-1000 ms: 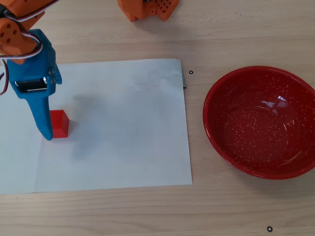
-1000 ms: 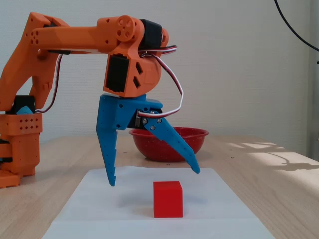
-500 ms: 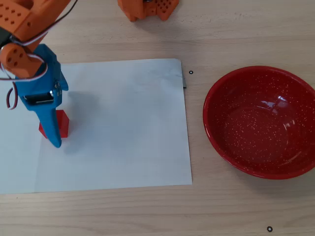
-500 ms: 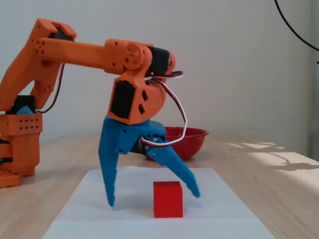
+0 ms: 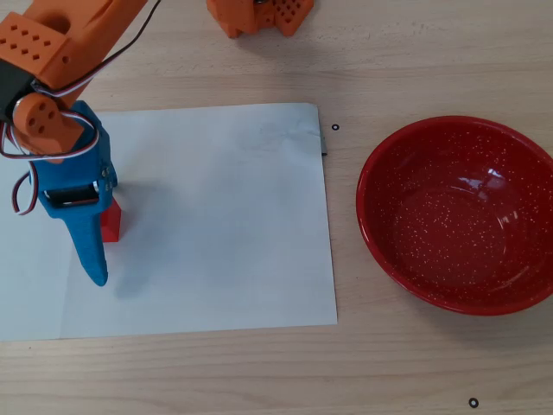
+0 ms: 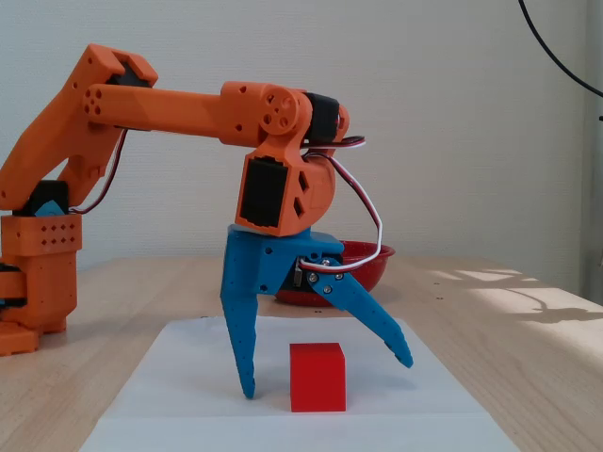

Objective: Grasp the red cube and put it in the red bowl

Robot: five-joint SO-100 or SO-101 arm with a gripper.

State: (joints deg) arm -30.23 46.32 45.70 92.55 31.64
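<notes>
**Ann:** Blue pincer (image 6: pixel 330 379) is down low, jaws spread wide, one finger on each side of the red cube (image 6: pixel 317 377) in the fixed view. Nothing gripped; the left finger tip stands just beside the cube's left face, the right finger angles well clear of it.

**Bo:** From overhead the cube (image 5: pixel 111 220) is nearly hidden. Only a red sliver shows to the right of the blue finger, the arm (image 5: pixel 60 52) covering the rest.

**Ann:** And the cube sits on the white paper sheet (image 5: pixel 225 216), near the sheet's left side, well in from its top and bottom edges.

**Bo:** Plenty of bare paper to the right of the cube, then bare wooden table (image 5: pixel 346 363) past the sheet's right edge before the red bowl (image 5: pixel 458 298). Bowl is well apart from the cube, its rim running off the right edge of the overhead view.

**Ann:** In the fixed view the bowl (image 6: pixel 367 264) is only a red strip behind the pincer, mostly blocked. Overhead gives its whole speckled inside, with nothing in it.

**Bo:** But overhead cannot show the gap between the fingers. Only one blue finger reads there, pointing toward the sheet's bottom edge.

**Ann:** Side-on also shows the cube resting flat on the paper, both fingertips down near sheet level.

**Bo:** Orange base (image 5: pixel 259 15) sits beyond the sheet's top edge, well apart from the cube.
</notes>
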